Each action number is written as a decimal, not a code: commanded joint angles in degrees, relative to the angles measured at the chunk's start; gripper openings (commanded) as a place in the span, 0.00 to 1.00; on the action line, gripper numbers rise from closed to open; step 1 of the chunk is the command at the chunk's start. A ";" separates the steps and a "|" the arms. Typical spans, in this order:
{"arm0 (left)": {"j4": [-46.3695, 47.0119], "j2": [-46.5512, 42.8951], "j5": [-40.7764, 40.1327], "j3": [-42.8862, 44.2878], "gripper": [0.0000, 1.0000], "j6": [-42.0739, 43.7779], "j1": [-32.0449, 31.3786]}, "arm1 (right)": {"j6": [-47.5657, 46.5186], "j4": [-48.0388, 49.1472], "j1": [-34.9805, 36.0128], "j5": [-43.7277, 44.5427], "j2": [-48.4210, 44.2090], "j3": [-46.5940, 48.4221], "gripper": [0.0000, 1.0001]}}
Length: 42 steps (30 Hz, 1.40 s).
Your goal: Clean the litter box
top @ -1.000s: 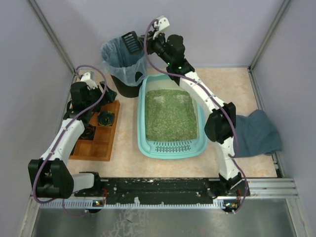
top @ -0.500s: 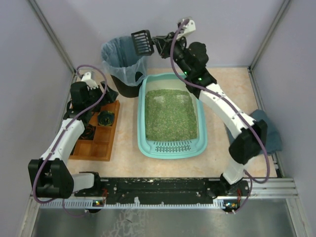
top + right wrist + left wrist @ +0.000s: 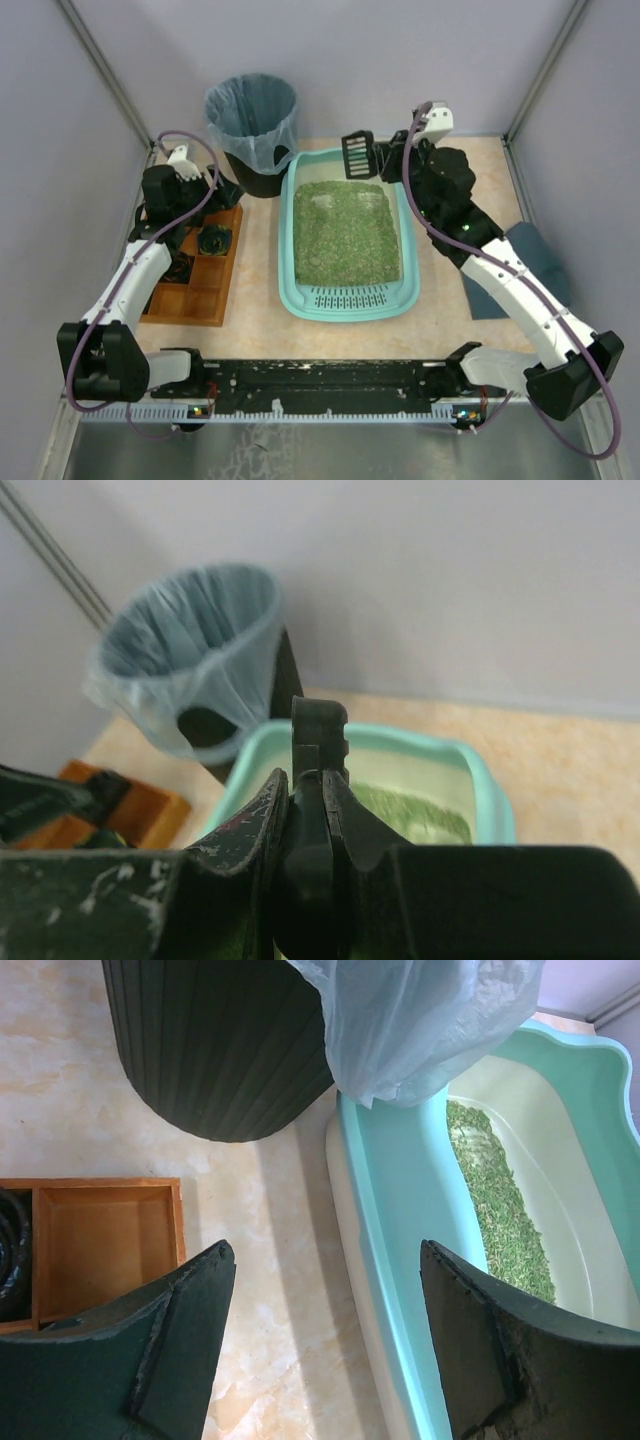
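Note:
The teal litter box lies mid-table with greenish litter and its slotted lip at the near end. It also shows in the left wrist view and the right wrist view. My right gripper is shut on the handle of a black slotted scoop, held above the box's far right corner. In the right wrist view the scoop stands edge-on between the fingers. My left gripper is open and empty over bare table between the wooden tray and the box.
A black bin with a blue-grey bag stands at the far left of the box. A brown wooden compartment tray with dark objects lies left. A dark teal cloth lies at the right.
My right arm has swung the scoop from over the bin, rightward and nearer, to above the litter box's far right corner. The left arm has not moved.

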 commanded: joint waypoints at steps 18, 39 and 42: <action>1.19 0.65 1.71 -0.15 0.80 3.21 -6.54 | 4.52 -14.38 -0.37 5.48 13.73 -5.10 0.01; 1.23 -0.96 0.34 -0.36 0.85 4.07 -6.55 | 6.37 -17.04 -4.08 0.73 14.47 -5.09 0.61; 1.16 -1.62 -0.36 -0.20 0.92 4.22 -6.57 | 5.55 -18.37 -4.64 1.39 11.63 -4.30 0.74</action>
